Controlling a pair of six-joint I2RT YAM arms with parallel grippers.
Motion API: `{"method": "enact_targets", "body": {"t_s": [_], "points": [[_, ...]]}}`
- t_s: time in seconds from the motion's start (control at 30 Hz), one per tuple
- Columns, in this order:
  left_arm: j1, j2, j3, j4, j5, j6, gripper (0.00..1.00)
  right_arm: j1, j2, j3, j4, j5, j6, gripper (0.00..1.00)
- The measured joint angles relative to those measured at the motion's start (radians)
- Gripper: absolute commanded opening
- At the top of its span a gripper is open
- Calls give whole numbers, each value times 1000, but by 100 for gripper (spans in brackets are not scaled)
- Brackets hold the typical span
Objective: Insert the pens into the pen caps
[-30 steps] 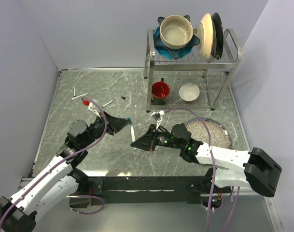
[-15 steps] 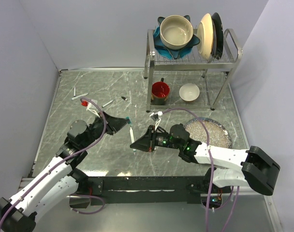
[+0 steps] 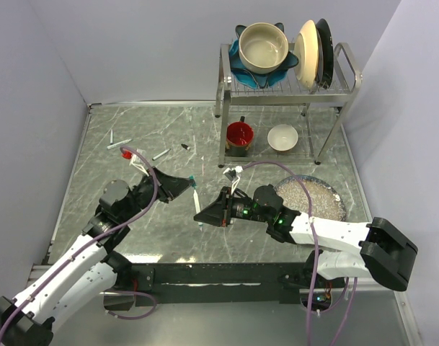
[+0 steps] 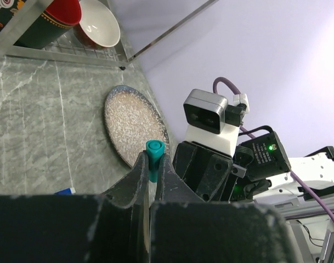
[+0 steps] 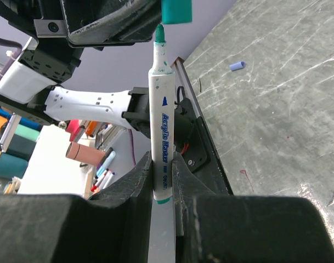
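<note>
Holding a teal pen cap (image 4: pixel 154 149) at the very tips of its clenched jaws, the left gripper (image 4: pixel 153 164) is presenting the cap's open mouth to the right arm. Both are meeting just toward seven o'clock of the centre of the table (image 3: pixel 169 122) in the overhead view.

The right gripper (image 5: pixel 161 164) is grasping a white pen (image 5: pixel 162 126) low on its barrel, with the jaws clamped on it and the teal nib pointing to twelve o'clock in its own wrist view. There the nib is sitting right under the cap's rim. The cap's centre lies slightly toward one o'clock of the tip, so the two look not quite lined up. Whether they are touching is unclear.

Doing this step well probably means nudging the pen toward three o'clock until nib and mouth are centred. The two axes then need matching before a slow push straight along the barrel. With such a low hold the pen may pivot, and the shallowly pinched cap may slip.

Spare pens (image 3: pixel 118 145) are lying near ten o'clock on the table, and a blue cap (image 5: pixel 237 66) is resting there too.
</note>
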Motion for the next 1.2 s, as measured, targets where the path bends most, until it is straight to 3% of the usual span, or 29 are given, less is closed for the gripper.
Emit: {"method": "enact_targets", "body": {"t_s": [1.2], "points": [[0,-27,0,17,19,-30,1,0,-21,0,-3,5,-1,0]]}}
